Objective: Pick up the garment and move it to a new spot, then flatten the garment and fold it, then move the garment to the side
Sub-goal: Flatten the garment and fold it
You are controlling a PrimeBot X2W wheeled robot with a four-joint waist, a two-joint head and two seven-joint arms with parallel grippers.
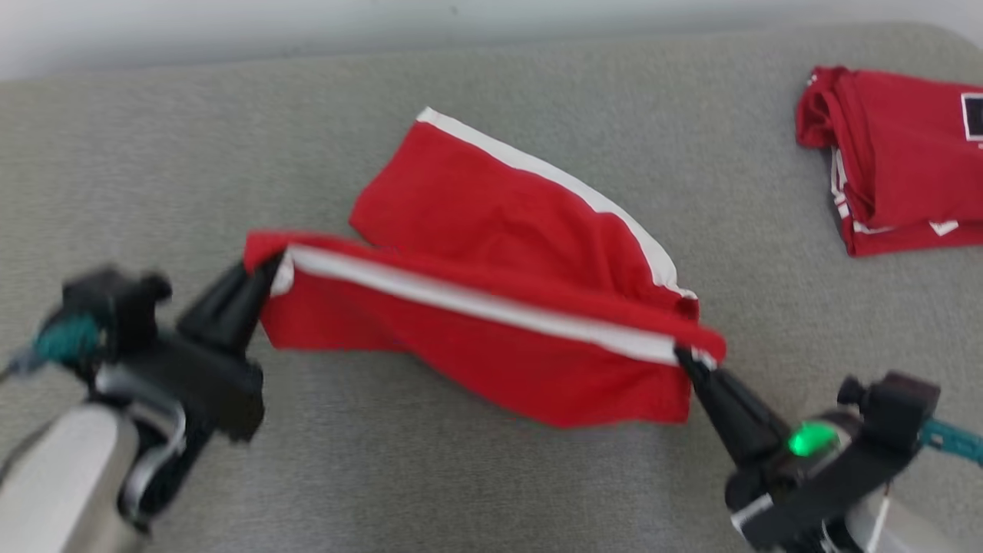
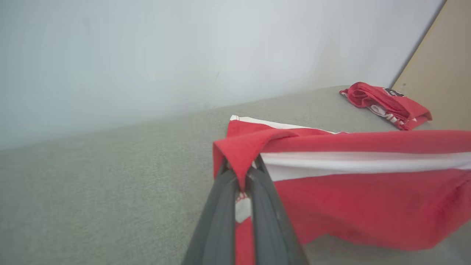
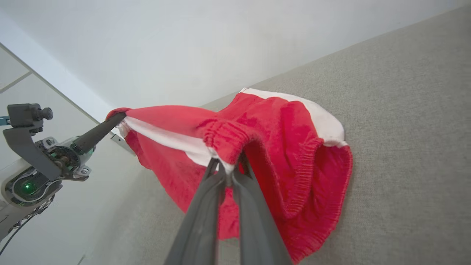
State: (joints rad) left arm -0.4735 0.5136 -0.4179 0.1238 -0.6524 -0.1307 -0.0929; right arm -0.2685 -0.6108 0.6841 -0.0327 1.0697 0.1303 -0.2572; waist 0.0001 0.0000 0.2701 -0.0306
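Note:
The garment (image 1: 491, 284) is a pair of red shorts with white side stripes, stretched between my two grippers above the grey cushion (image 1: 491, 476). My left gripper (image 1: 269, 269) is shut on its left end, the cloth draped over the fingertips (image 2: 241, 173). My right gripper (image 1: 683, 357) is shut on the elastic waistband at the right end (image 3: 228, 165). One leg hangs from the stretched edge; the other part trails back onto the cushion. In the right wrist view the left gripper (image 3: 119, 117) pinches the far end of the garment (image 3: 279, 147).
A second red garment (image 1: 898, 153), folded, lies at the cushion's far right (image 2: 386, 105). A pale wall (image 2: 184, 55) runs along the cushion's back edge, and a tan panel (image 2: 441, 73) stands beyond the right corner.

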